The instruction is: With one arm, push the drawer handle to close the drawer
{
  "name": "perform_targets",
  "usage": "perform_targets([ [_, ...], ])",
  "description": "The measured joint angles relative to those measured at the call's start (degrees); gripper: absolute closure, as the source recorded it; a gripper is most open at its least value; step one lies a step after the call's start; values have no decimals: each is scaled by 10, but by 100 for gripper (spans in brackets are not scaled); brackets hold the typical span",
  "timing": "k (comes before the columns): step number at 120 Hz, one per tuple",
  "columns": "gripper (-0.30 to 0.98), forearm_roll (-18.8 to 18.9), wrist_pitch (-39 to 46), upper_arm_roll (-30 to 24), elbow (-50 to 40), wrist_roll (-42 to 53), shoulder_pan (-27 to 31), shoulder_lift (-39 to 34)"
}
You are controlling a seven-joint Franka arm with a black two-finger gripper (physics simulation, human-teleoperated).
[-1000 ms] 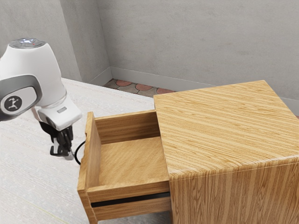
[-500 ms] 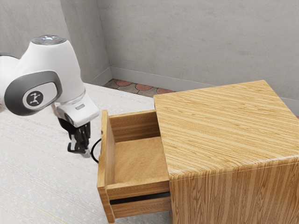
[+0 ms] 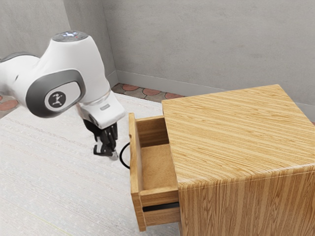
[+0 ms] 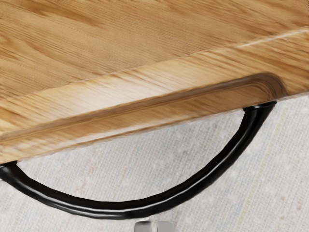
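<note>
Since the black handle (image 4: 120, 210), left of centre in the exterior view, looks rigid but slick, I should press mid-arc with my jaws together, and the drawer (image 3: 137, 172) probably slides lightly.

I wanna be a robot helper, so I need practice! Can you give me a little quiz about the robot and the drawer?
1. True or false: the drawer is partly open.
2. What does the handle look like?
A) a round red knob
B) a curved black bar
C) a straight white bar
3. Fill the gap with "inside" or "outside": the gripper is ____ the drawer.

Key: 1 true; 2 B; 3 outside.
</note>
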Motion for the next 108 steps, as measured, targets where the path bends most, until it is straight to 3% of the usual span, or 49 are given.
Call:
perform_targets([
  [57,79,-18,18,-62,31,1,32,33],
  [108,79,-16,26,-74,81,2,42,78],
])
